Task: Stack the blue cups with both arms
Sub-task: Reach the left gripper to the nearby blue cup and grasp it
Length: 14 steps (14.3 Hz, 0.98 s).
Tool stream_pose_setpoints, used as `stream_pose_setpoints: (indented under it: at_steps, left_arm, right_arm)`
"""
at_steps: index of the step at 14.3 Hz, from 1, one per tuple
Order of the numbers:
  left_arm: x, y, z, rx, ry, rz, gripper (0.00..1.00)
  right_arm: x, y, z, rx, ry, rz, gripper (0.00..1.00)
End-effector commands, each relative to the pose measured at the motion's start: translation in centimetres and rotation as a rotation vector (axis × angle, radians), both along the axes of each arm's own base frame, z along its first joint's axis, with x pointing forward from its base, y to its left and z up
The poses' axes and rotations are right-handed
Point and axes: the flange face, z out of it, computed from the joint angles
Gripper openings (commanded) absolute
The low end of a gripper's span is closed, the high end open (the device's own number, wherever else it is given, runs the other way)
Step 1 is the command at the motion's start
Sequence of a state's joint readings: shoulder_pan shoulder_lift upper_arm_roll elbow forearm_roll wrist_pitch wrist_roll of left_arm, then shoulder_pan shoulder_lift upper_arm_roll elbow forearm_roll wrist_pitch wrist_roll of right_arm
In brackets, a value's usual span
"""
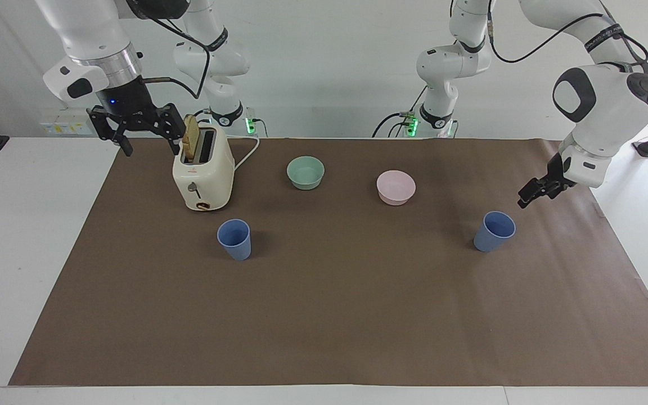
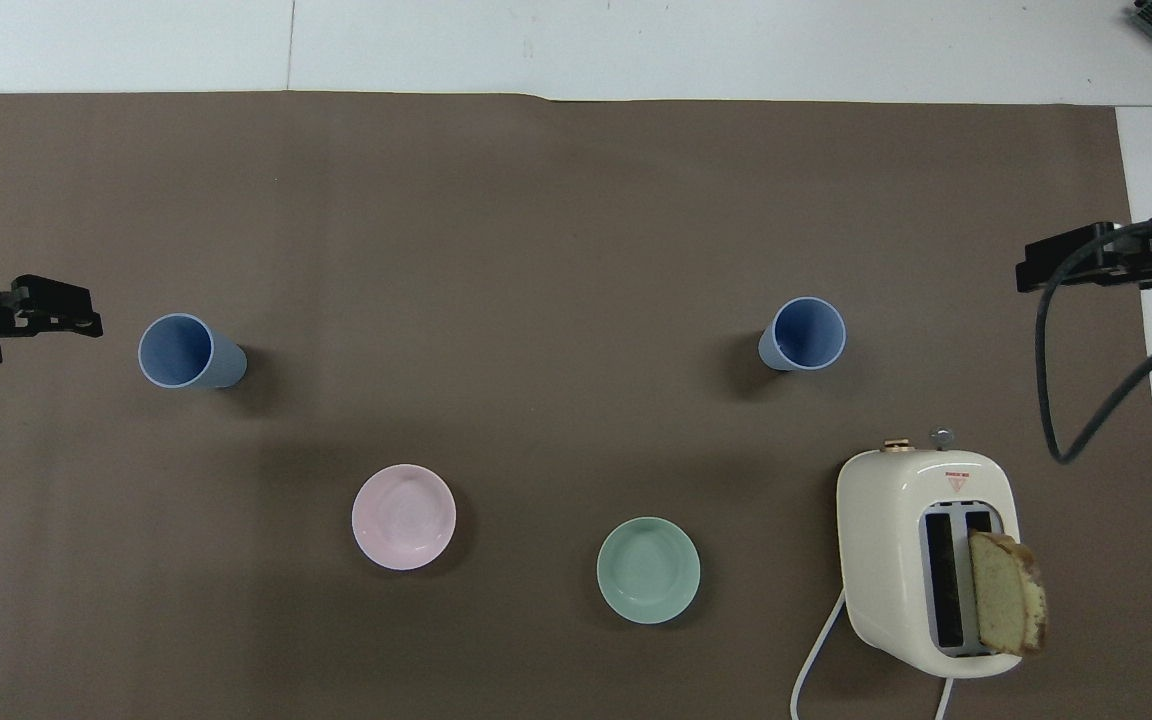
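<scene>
Two blue cups stand upright on the brown mat. One cup (image 1: pixel 494 231) (image 2: pixel 181 352) is toward the left arm's end. The other cup (image 1: pixel 234 239) (image 2: pixel 804 335) is toward the right arm's end, farther from the robots than the toaster. My left gripper (image 1: pixel 531 195) (image 2: pixel 54 309) is well above the mat, beside the first cup on the left arm's end side and apart from it. My right gripper (image 1: pixel 149 147) (image 2: pixel 1086 262) is open and empty, held up beside the toaster over the mat's edge.
A cream toaster (image 1: pixel 203 171) (image 2: pixel 926 555) with a slice of bread in one slot stands near the right arm. A green bowl (image 1: pixel 305 172) (image 2: pixel 648 570) and a pink bowl (image 1: pixel 395 187) (image 2: pixel 404 517) sit nearer to the robots than the cups.
</scene>
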<state>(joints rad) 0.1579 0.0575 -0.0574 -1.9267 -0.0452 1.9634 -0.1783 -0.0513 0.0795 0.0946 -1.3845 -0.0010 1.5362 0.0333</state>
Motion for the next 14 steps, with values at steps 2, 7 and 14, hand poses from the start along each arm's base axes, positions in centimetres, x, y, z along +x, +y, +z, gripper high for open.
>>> stream_pose_setpoints:
  at_steps: [2, 7, 14]
  left_arm:
    - [0.3, -1.1, -3.9, -0.028, -0.045, 0.08, 1.0]
    - [1.2, -1.8, -6.9, -0.037, -0.028, 0.097, 1.0]
    - [0.9, -2.6, -7.6, -0.038, -0.018, 0.019, 0.0]
  right_arm:
    - [-0.6, -0.3, 0.1, 0.019, -0.001, 0.014, 1.0]
    - [-0.6, -0.3, 0.1, 0.019, -0.001, 0.014, 1.0]
    - [-0.6, -0.3, 0.1, 0.019, -0.001, 0.014, 1.0]
